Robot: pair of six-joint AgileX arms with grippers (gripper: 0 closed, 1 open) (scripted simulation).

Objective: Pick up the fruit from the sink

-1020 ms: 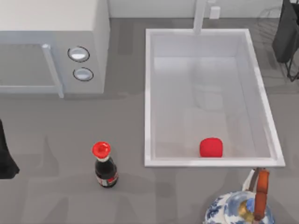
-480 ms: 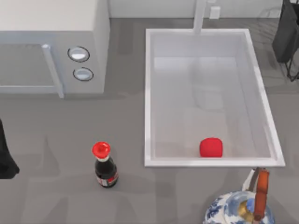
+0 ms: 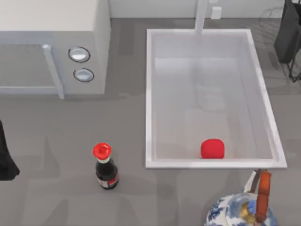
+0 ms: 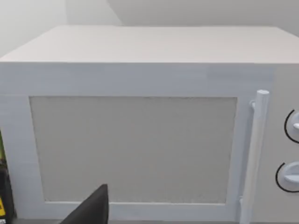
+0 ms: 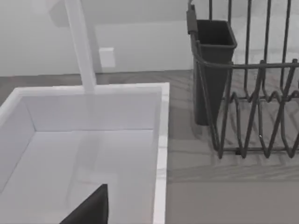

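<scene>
Top view: fruit (image 3: 212, 149) sits on the sink (image 3: 148, 94) floor by the near wall, a smooth, blocky red lump, slightly wider left-right. Can't tell either gripper's state; left arm (image 3: 5, 155) parked at table's left edge.

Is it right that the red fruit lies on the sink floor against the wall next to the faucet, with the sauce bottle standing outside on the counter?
Not quite. The top view shows the fruit on the floor of the sink by the near wall, at the end opposite the faucet. The sauce bottle does stand outside on the counter, to the sink's left.
</scene>
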